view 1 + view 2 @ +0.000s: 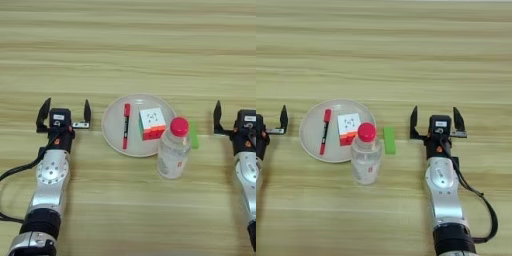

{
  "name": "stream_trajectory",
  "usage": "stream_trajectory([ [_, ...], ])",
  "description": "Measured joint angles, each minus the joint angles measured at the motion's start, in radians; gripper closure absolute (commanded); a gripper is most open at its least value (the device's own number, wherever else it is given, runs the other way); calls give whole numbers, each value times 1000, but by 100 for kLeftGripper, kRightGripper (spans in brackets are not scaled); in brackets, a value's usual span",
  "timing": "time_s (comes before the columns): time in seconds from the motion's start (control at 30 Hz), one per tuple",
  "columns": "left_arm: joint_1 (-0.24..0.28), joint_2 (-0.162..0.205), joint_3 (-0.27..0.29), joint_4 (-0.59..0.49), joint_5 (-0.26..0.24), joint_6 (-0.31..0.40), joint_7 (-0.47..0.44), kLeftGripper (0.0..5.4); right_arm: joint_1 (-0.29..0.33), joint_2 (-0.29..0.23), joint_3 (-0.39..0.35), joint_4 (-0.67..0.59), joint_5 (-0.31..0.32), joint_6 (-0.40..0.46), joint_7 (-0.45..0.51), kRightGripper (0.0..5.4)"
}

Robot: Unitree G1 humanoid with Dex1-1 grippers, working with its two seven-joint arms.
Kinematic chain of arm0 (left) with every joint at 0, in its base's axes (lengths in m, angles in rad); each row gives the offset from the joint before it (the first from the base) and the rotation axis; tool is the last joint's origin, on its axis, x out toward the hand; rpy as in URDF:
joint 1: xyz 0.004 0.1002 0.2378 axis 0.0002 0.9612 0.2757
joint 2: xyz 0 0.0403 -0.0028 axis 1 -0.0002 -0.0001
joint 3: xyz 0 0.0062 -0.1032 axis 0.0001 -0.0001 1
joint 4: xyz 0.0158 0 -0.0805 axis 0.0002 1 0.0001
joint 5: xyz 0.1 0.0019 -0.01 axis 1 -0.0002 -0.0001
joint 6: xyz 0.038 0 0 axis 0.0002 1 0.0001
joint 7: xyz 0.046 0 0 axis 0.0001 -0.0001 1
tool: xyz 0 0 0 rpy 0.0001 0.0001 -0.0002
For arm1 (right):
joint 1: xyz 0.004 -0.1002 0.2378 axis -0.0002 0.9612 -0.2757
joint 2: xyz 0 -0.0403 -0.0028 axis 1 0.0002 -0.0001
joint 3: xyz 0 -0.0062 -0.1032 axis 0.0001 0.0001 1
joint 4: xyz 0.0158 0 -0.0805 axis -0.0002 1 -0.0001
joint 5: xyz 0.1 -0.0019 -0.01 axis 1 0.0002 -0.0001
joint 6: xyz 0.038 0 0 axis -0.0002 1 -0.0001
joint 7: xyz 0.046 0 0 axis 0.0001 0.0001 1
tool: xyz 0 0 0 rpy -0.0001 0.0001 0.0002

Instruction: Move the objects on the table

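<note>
Round white plate [112, 131] mid-counter holding red marker pen [125, 132] and small colourful puzzle cube [152, 123], left gripper [64, 112] beside it, fingers spread empty, clear red-capped bottle [365, 155] upright at plate's rim, flat green block [389, 139] unobstructed only in right eye view, right gripper [436, 122] fingers spread empty, light-brown wooden counter [384, 55]

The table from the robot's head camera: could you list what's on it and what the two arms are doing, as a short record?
plate: round, white, holds the red marker pen and puzzle cube
bottle: clear, red cap, upright, in front of the plate
green block: flat on the table, right of the plate
left gripper: open, left of plate, empty
right gripper: open, right of block, empty
</note>
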Motion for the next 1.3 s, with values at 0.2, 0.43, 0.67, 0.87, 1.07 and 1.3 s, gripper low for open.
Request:
stream_trajectory([
  [0.2,5,-1,-5,-22,-3,-3,-10,0,0,0,0,3,0,0,0,1],
  [0.43,27,-7,-13,-134,-45,3,-75,0,-1,0,0,22,-1,0,-1,1],
  [0.67,68,4,-17,-284,-84,60,-145,0,-2,0,1,25,-1,-1,-2,1],
  [0.87,98,20,-18,-406,-84,119,-166,0,-10,5,3,40,0,-1,-3,1],
  [1.07,175,41,-41,-503,-120,182,-252,0,-13,13,7,39,-1,0,-5,1],
  [1.3,299,101,-84,-612,-160,223,-391,0,-12,23,13,18,-2,6,-18,1],
])
